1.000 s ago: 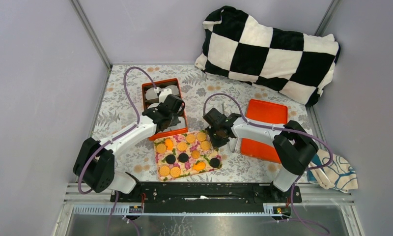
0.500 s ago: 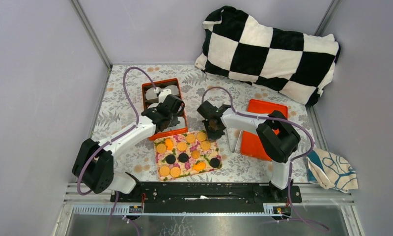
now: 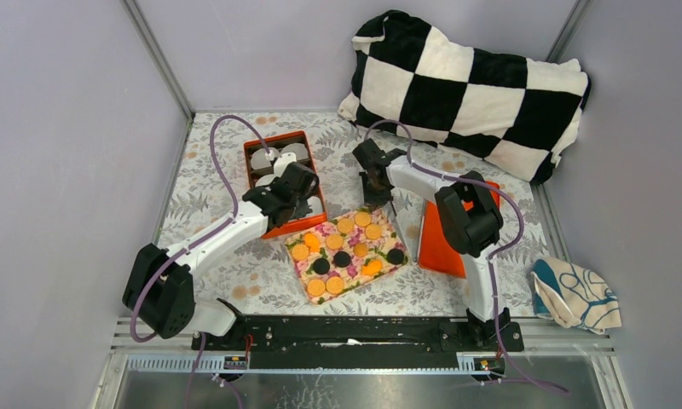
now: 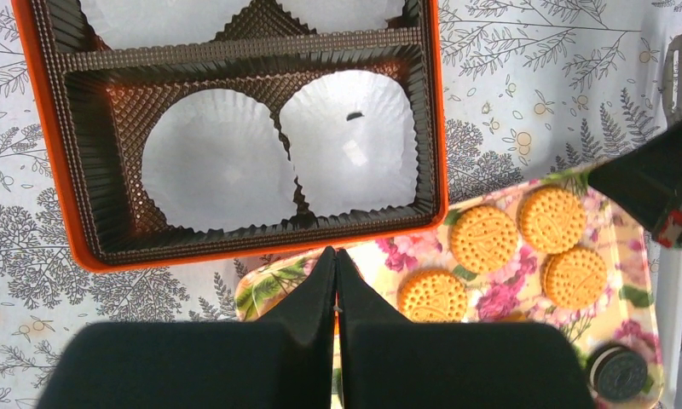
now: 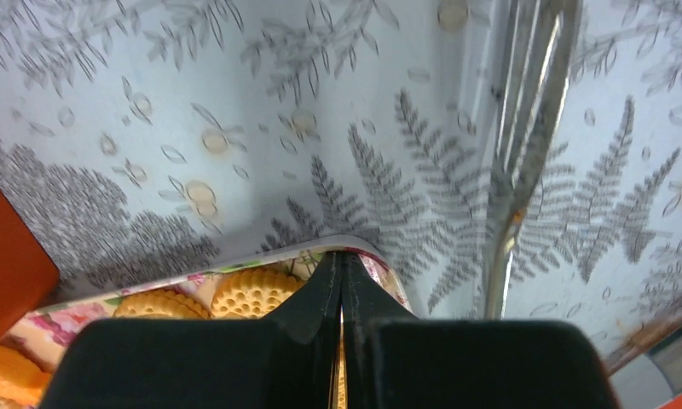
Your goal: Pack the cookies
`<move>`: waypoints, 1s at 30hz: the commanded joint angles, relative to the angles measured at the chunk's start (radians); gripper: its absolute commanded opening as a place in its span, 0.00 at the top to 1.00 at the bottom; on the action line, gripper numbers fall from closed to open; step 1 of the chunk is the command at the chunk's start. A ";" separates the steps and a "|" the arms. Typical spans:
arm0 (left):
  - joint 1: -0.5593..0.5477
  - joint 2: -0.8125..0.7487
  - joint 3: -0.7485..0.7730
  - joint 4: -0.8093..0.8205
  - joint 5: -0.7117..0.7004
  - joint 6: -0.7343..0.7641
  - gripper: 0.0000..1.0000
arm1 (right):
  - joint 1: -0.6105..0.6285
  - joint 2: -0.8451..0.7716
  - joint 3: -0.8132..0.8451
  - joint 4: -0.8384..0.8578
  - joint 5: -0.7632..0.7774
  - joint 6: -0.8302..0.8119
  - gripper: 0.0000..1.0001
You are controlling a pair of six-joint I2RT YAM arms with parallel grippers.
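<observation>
The cookies lie on a floral tray (image 3: 308, 271): several orange-tan ones (image 3: 335, 241) and a few black ones (image 3: 342, 258). They also show in the left wrist view (image 4: 484, 237) and the right wrist view (image 5: 252, 290). An orange box (image 3: 278, 139) with a dark liner holds white paper cups (image 4: 218, 162). My left gripper (image 3: 297, 194) is shut and hovers over the near end of the box. My right gripper (image 3: 376, 189) is shut, its tip (image 5: 339, 257) just inside the tray's far corner. A thin orange sliver shows between each pair of fingers.
A metal slotted spatula (image 5: 525, 128) lies on the floral tablecloth right of the tray, also in the left wrist view (image 4: 680, 68). An orange lid (image 3: 444, 243) is at the right. A checkered pillow (image 3: 470, 81) lies at the back and a patterned cloth (image 3: 576, 294) at the near right.
The floral tray has slid right and away and turned. My right gripper has moved away from me along the tray's right side to its far corner. My left gripper has hardly moved.
</observation>
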 commanded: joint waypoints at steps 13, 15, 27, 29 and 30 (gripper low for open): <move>-0.011 0.192 -0.015 0.121 -0.013 -0.003 1.00 | -0.052 0.323 0.399 -0.090 0.040 -0.070 1.00; -0.013 0.229 -0.001 0.121 -0.058 -0.002 1.00 | -0.050 0.327 0.400 -0.086 0.031 -0.079 1.00; -0.013 0.272 0.189 0.085 -0.192 0.004 0.99 | -0.052 0.350 0.388 -0.064 -0.020 -0.086 1.00; -0.011 0.310 0.225 0.074 -0.200 0.010 0.99 | -0.052 0.350 0.386 -0.064 -0.019 -0.089 1.00; -0.010 0.335 0.243 0.070 -0.204 0.012 0.99 | -0.052 0.350 0.386 -0.065 -0.019 -0.090 1.00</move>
